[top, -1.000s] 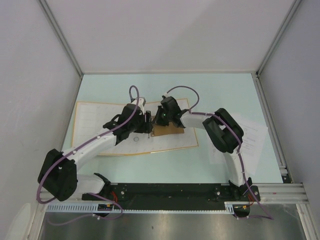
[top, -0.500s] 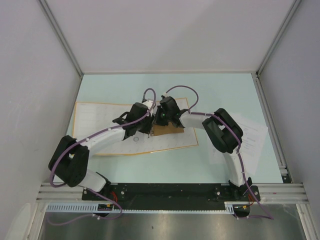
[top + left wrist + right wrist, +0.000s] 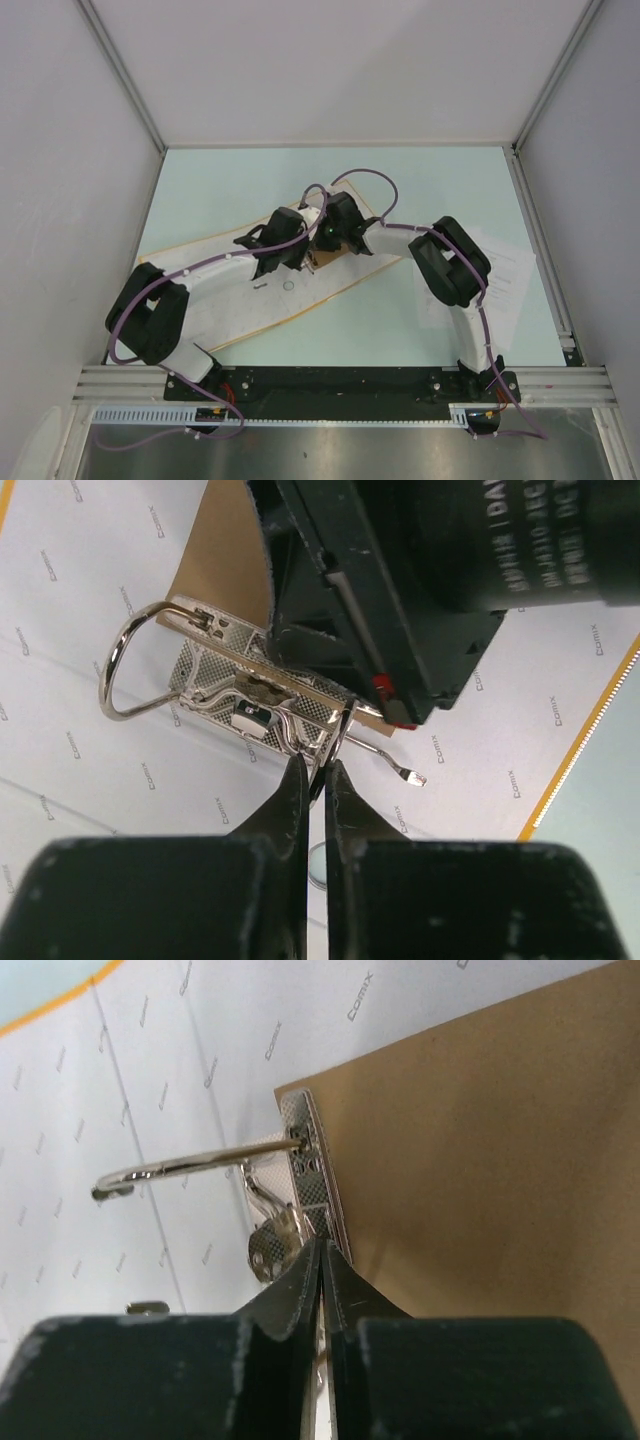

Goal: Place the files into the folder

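Pale green counter (image 3: 420, 180), white-walled booth. Folder (image 3: 265, 308) lies open on counter, whitish inside up, skewed. Ring clip (image 3: 250, 695) at folder's middle, rings look closed. Left claw (image 3: 320, 780) pinched onto one ring wire. Right claw (image 3: 320, 1260) closed thin on clip's base plate edge. Files (image 3: 505, 275) right of folder, well apart, partly under right arm (image 3: 445, 260). Judgement: folder opened, clip under work; fetching files, threading, closing all left.
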{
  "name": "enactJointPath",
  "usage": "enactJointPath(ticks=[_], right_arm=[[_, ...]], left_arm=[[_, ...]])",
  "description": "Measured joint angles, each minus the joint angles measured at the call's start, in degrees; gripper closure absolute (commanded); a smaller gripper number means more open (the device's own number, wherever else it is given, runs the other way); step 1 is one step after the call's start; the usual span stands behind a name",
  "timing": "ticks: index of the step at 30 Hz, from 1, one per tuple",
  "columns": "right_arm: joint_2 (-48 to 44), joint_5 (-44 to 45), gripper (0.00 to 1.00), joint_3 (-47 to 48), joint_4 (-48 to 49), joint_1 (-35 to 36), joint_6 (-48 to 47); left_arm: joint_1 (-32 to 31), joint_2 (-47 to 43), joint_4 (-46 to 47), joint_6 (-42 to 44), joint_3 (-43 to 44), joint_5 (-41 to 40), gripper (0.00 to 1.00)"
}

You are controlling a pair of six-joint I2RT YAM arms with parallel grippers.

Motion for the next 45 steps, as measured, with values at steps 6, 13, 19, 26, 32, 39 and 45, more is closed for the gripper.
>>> enactJointPath(ticks=[6, 13, 19, 26, 32, 39, 45], right_arm=[[-4.76, -3.23, 0.63, -2.62, -8.24, -1.42, -6.99], [-6.38, -8.39, 0.65, -2.82, -11.30, -2.47, -14.47], [-4.35, -9.94, 0.77, -0.90, -11.39, -3.19, -16.39], [-2.95, -10.38, 0.75, 1.25, -11.50, -3.28, -17.49], [-2.34, -11.15, 0.75, 2.38, -11.67, -2.82, -17.42], [-1.25, -9.25, 0.76, 3.69, -12.94, -1.70, -19.06], [-1.22, -7.28, 0.79, 4.31, -13.81, -0.85, -20.46]], left_arm=[[0.39, -1.01, -1.44, -2.03, 0.02, 2.56, 1.00], [0.52, -1.97, -4.22, -3.85, 0.17, 5.07, 1.00], [0.35, -0.94, -6.12, -4.92, 1.73, 5.29, 1.00], [0.09, -0.42, -6.95, -5.33, 2.47, 5.29, 1.00], [-0.13, -0.02, -7.37, -5.46, 2.89, 5.29, 1.00], [-0.28, 0.44, -8.15, -6.16, 3.58, 5.09, 1.00], [-0.28, 0.44, -8.22, -6.36, 3.61, 5.03, 1.00]])
